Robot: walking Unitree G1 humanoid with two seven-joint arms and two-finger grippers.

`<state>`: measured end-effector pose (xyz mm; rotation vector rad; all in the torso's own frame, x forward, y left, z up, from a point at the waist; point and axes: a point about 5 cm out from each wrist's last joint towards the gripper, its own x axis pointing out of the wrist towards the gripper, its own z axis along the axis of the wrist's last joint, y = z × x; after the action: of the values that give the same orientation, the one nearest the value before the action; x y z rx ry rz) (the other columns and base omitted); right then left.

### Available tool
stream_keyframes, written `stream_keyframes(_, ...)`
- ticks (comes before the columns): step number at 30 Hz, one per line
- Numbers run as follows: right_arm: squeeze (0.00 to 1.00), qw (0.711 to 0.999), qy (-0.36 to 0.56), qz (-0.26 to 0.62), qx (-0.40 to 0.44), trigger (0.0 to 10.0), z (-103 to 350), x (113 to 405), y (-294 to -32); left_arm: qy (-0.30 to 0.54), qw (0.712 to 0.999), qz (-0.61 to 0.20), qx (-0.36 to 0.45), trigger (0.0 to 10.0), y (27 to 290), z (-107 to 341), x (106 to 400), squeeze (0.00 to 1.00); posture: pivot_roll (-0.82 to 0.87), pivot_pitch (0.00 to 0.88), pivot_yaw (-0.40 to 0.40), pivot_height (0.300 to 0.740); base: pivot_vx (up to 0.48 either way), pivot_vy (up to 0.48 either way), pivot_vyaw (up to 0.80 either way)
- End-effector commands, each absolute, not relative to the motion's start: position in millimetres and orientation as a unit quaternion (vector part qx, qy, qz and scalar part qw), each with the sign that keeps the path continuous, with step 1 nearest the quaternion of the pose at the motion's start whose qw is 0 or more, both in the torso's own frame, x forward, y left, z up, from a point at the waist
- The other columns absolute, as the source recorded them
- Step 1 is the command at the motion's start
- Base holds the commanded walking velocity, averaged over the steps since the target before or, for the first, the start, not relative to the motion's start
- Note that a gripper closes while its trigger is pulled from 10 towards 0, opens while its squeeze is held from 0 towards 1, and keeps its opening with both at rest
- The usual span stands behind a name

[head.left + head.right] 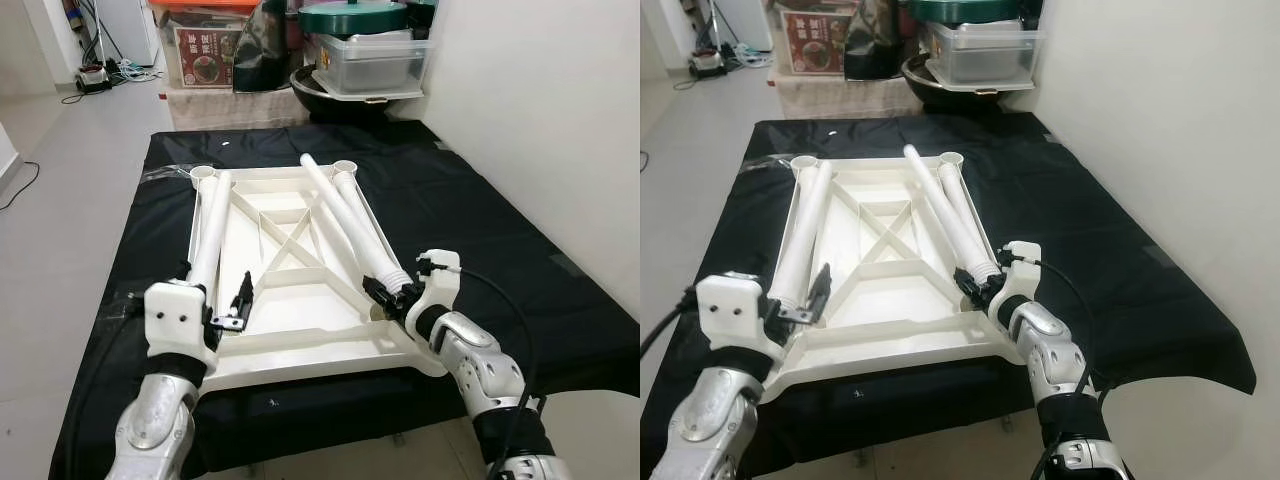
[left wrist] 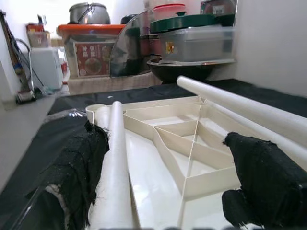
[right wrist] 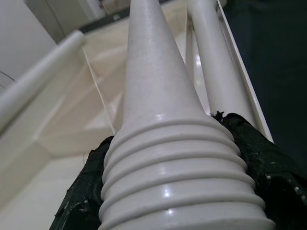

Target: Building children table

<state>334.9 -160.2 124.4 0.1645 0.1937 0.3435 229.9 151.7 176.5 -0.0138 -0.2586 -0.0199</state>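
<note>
A white children's table top (image 1: 300, 345) lies upside down on a black cloth (image 1: 480, 220). Two white legs rest along its left edge. My left gripper (image 1: 213, 286) stands open in the air above their near ends. Two more legs lie on the right side. My right gripper (image 1: 388, 295) is shut on the ribbed, threaded end (image 3: 177, 163) of the longer leg (image 1: 335, 205), near the top's front right corner. The other leg (image 1: 360, 205) lies beside it.
Round corner sockets (image 1: 203, 172) show at the top's far end. Storage boxes (image 1: 375, 60), a dark pot (image 1: 335, 100) and a red-labelled bin (image 1: 205, 50) stand beyond the cloth. A white wall (image 1: 540, 100) runs along the right. Bare floor with cables (image 1: 95, 80) lies to the left.
</note>
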Motion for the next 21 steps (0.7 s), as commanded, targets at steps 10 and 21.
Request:
stream_keyframes(10,0.0,0.842,0.021,0.452,0.293,0.0,174.1,313.9,-146.1,-0.164,0.893,-0.147,-0.393,10.0,139.7,201.5,242.2,0.0,0.03,0.0,-0.07,0.74,0.0,0.0,0.0)
stream_keyframes(21,0.0,0.739,0.033,0.576,0.349,0.0,174.5,282.5,-127.9,-0.183,0.768,-0.217,-0.574,10.0,128.1,214.7,240.1,0.0,0.04,0.0,-0.081,0.74,0.0,0.0,0.0)
